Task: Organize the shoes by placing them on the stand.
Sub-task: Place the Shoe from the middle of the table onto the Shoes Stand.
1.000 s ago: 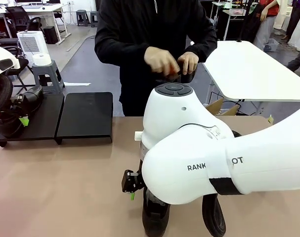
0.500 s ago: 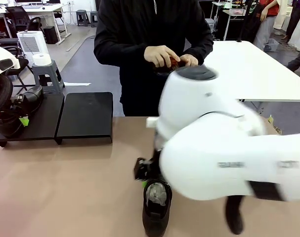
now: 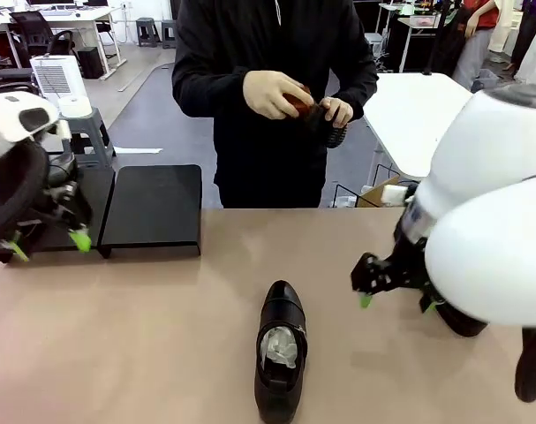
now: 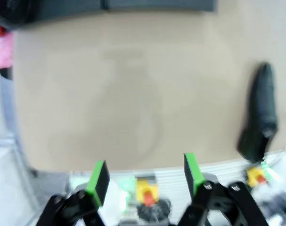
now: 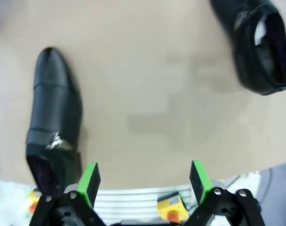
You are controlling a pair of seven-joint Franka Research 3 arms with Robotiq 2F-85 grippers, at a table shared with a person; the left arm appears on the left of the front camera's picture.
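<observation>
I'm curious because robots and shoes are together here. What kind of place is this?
Most likely a robotics lab in an open office. A white robot arm reaches over the tan table, and a desk and an office chair stand behind.

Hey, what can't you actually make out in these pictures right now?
Front view: the right arm hides most of the far-right shoe.
Front view: the left arm covers the stand's left panel, so anything there is hidden.
Front view: the person's hands cover the dark thing they hold.
Left wrist view: motion blur turns the shoe at the right into a dark smear.
</observation>
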